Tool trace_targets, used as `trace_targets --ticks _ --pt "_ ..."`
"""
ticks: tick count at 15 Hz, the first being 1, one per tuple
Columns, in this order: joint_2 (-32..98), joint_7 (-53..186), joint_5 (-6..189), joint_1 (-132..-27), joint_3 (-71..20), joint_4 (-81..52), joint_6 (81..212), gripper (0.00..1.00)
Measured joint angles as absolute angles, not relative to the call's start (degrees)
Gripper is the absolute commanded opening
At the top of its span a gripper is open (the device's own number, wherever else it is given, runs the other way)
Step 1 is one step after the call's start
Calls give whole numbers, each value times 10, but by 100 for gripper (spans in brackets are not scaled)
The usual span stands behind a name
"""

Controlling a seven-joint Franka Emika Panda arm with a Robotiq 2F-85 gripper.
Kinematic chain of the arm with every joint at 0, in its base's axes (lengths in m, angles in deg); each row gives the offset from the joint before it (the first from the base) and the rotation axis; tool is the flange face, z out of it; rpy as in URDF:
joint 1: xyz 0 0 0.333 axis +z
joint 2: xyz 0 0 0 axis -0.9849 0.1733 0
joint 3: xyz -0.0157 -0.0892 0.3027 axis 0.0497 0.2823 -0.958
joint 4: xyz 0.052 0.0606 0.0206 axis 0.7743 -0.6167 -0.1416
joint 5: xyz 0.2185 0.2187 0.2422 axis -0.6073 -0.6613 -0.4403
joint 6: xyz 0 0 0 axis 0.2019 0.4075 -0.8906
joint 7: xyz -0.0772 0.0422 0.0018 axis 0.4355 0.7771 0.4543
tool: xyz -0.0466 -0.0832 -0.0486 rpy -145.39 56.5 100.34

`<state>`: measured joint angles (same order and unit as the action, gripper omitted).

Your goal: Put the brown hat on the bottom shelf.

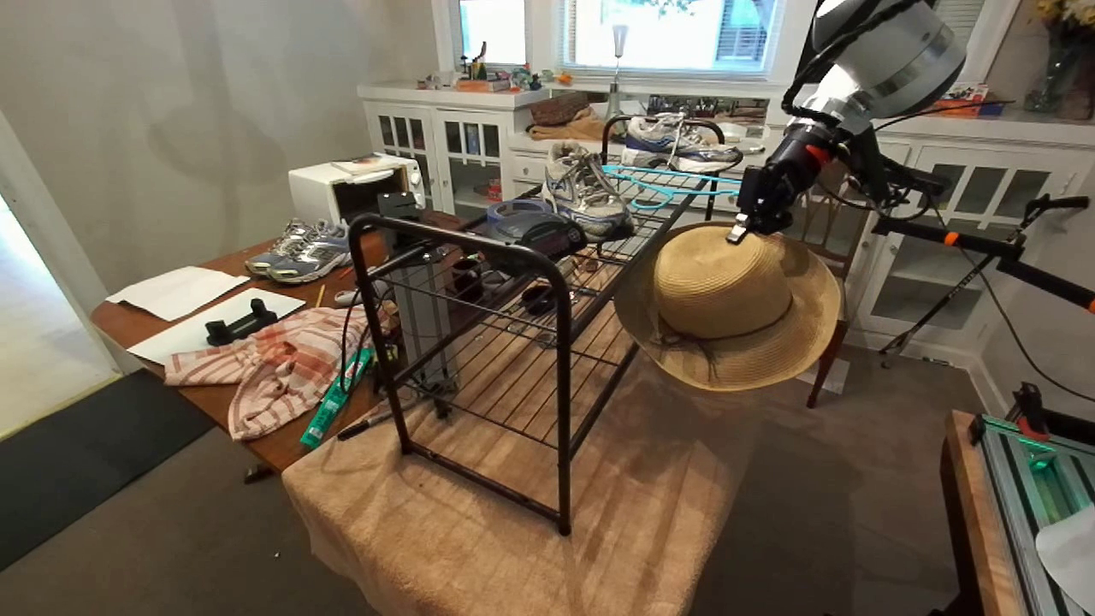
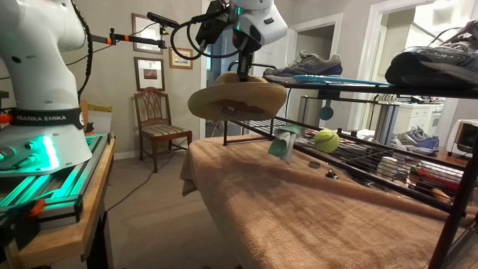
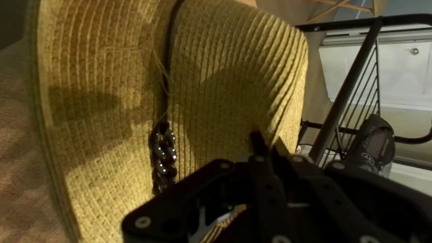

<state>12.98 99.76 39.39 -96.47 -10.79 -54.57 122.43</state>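
One pincer (image 3: 269, 145) is gripping the brown hat (image 1: 723, 291) beneath it; lowering before sliding toward the bottom shelf (image 2: 358, 170) should be preventing snags.

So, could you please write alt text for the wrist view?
A black tool grips a brown straw hat by its crown, the hat filling much of the picture. At right, a black rack bears a dark device.
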Motion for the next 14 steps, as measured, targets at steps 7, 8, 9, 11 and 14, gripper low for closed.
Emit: trace_targets --ticks 7,8,9,11,14 --pt "149 1037 273 -964 -114 -567 1248 2" --pt "153 1046 255 -964 -117 -571 1252 2" --pt "157 1056 236 -963 -121 -574 1255 2" --pt "168 1075 197 -961 -128 -576 1259 2" --pt "191 1107 139 -958 -137 -576 1275 2"
